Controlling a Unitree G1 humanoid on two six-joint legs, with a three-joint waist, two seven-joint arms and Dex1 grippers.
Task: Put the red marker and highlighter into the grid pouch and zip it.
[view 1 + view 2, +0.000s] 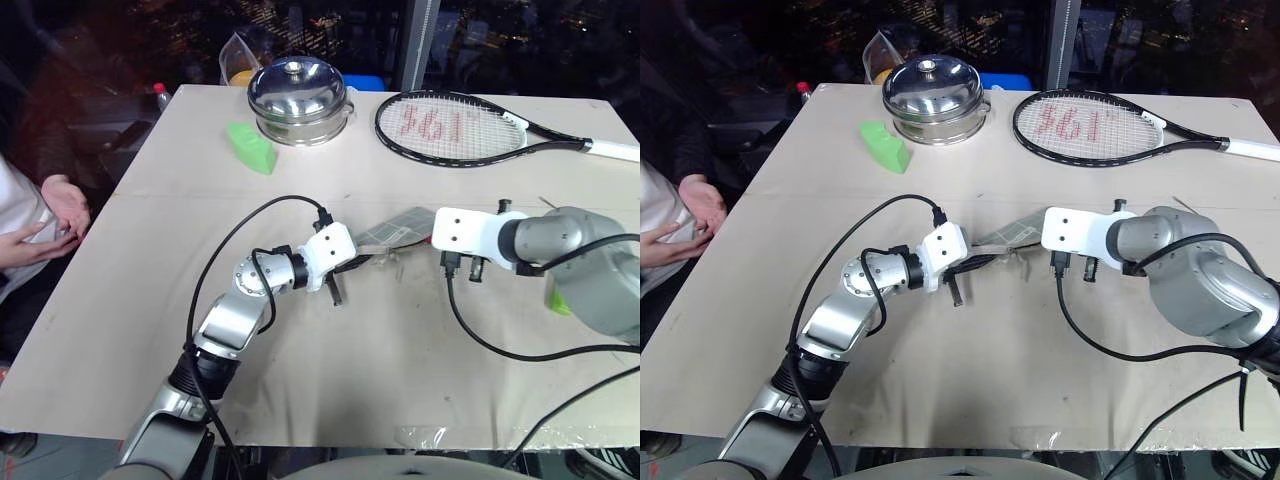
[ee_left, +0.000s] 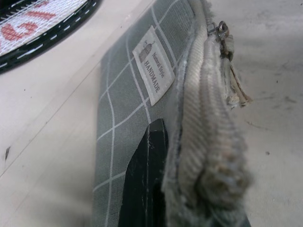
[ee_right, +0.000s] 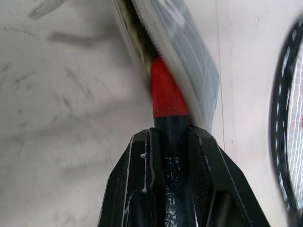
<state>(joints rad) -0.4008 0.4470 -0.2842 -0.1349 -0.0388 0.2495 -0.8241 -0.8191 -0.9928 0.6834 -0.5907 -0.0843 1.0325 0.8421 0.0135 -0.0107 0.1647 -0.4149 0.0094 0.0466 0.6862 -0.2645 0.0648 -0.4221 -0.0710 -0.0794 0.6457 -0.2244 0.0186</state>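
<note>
Held up on its edge near the middle of the table (image 1: 120, 330), the pouch (image 1: 395, 228) sits between the two grippers, a little tilted. The left gripper (image 2: 189, 189) is closed on one end of the pouch, at the zipper edge: in the left wrist view one black finger (image 2: 147, 179) presses against the grid fabric just below the white label (image 2: 154, 64), and the cream zipper tape bulges over it. A metal pull (image 2: 221, 32) hangs at the far end of the zipper.

The right gripper (image 3: 173, 137) is narrow and holds the marker (image 3: 166, 92) by its black body. The red cap points forward, and its tip is already in the open mouth of the pouch, under the lifted fabric edge. In the head views the right gripper (image 1: 1065, 262) is just beside the other end of the pouch.

The highlighter I cannot find with certainty; a small light-green thing (image 1: 560, 300) shows beside the right arm, mostly hidden.

Farther back on the table stand a steel pot (image 1: 298, 100) with lid, a green wedge block (image 1: 250, 147) beside it, and a tennis racket (image 1: 460, 128). A person's hands (image 1: 45, 225) rest at the table's left edge.
</note>
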